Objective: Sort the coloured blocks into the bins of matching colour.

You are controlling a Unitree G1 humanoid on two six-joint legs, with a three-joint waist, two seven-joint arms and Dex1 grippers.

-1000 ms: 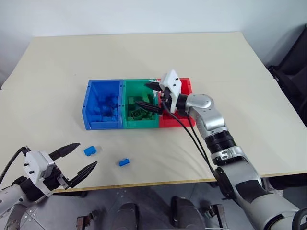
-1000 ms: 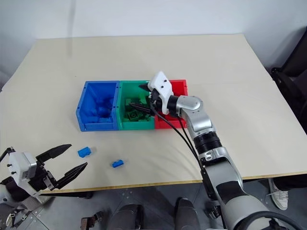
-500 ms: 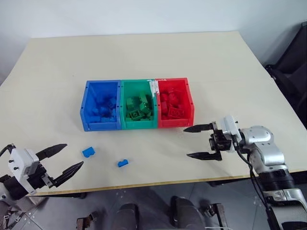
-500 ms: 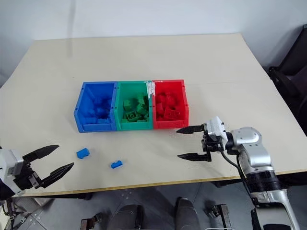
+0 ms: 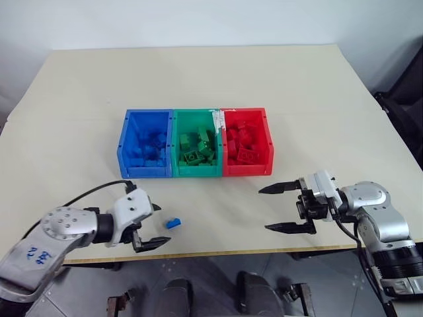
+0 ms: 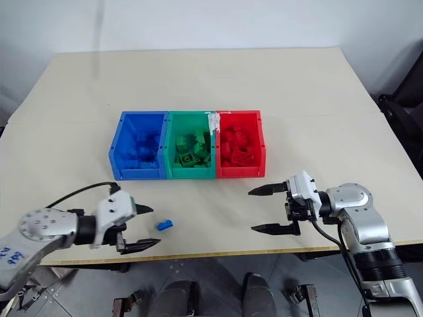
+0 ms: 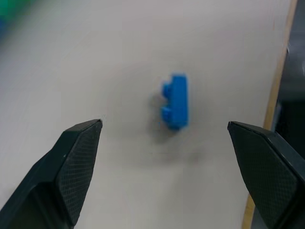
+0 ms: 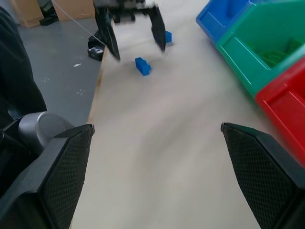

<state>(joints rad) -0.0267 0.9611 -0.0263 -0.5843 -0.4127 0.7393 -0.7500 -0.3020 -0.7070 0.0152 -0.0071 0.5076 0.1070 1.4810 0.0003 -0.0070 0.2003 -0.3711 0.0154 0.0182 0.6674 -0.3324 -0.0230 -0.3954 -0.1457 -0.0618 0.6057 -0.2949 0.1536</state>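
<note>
Three joined bins stand mid-table: blue point(image 5: 129, 153), green point(image 5: 176, 153) and red point(image 5: 267, 150), each holding several blocks of its own colour. A blue block point(image 5: 174, 223) lies loose near the table's front edge, seen close up as the blue block point(image 7: 175, 101). My left gripper point(image 5: 160, 224) is open just to its left, pointing at it. A second blue block point(image 6: 148, 210) peeks out by that gripper's upper finger. My right gripper point(image 5: 263, 209) is open and empty in front of the red bin, pointing left.
The table's front edge point(image 5: 218, 251) runs just below both grippers. The right wrist view looks along the table to the left gripper point(image 8: 136, 28), both loose blue blocks and the bins' front walls point(image 8: 267, 62).
My right gripper drew back from over the green bin to the front right of the table. My left gripper swung in from the front left corner up to the loose blue blocks.
</note>
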